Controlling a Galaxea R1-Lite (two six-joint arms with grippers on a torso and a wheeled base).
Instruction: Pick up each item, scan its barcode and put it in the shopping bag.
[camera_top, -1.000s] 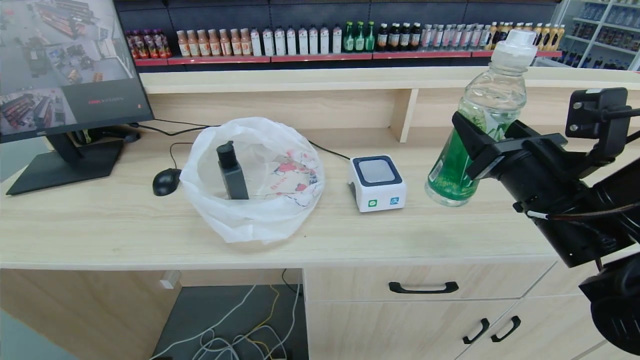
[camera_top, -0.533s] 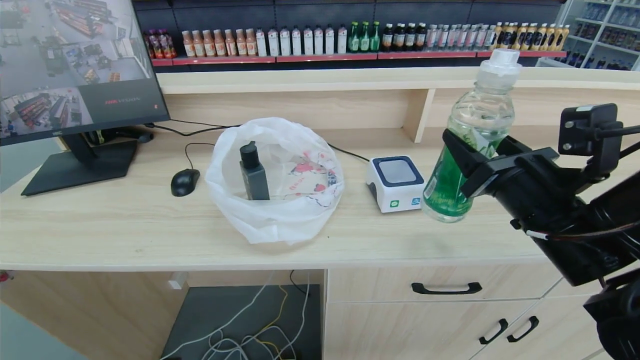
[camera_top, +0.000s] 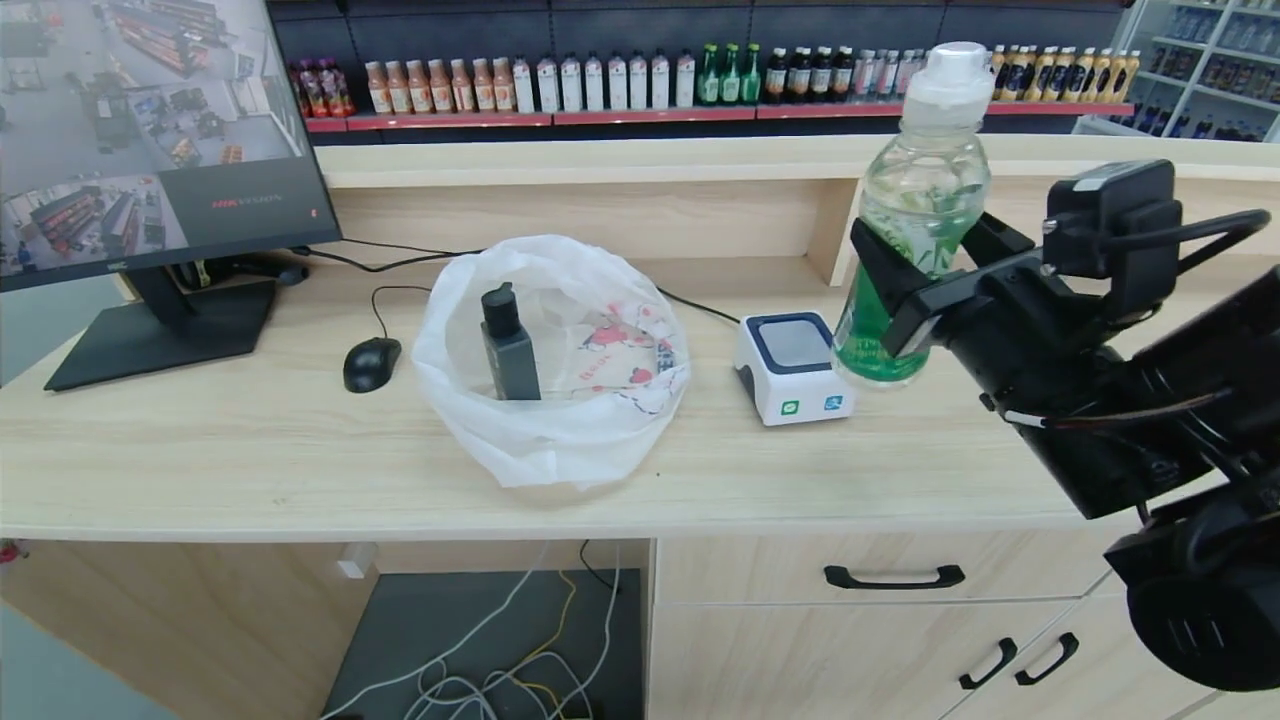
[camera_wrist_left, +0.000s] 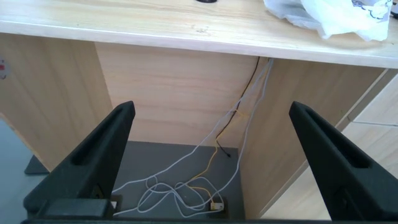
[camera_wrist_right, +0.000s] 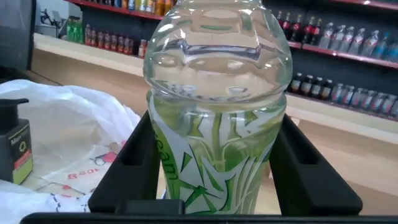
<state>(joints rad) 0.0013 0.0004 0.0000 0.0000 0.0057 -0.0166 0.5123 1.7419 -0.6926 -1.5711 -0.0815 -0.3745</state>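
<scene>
Head view: right pincer (camera_top: 925, 272) clamped on the waist of the green-labelled drink bottle (camera_top: 925, 180), held upright off the tabletop (camera_top: 250, 450), just right of the scanner (camera_top: 795, 365). Left pincer (camera_wrist_left: 211, 115) spread wide, empty, low beneath the tabletop edge. Judged progress: a dark pump bottle (camera_top: 508, 345) stands in the shopping bag (camera_top: 550, 440); the held bottle awaits scanning and bagging. Open room lies along the near edge; the raised back ledge (camera_top: 600, 160) stands behind the scanner.

Left claw (camera_wrist_left: 211, 107) spread wide before the counter (camera_wrist_left: 155, 28), cables (camera_wrist_left: 186, 193) on the floor (camera_wrist_left: 165, 158).
</scene>
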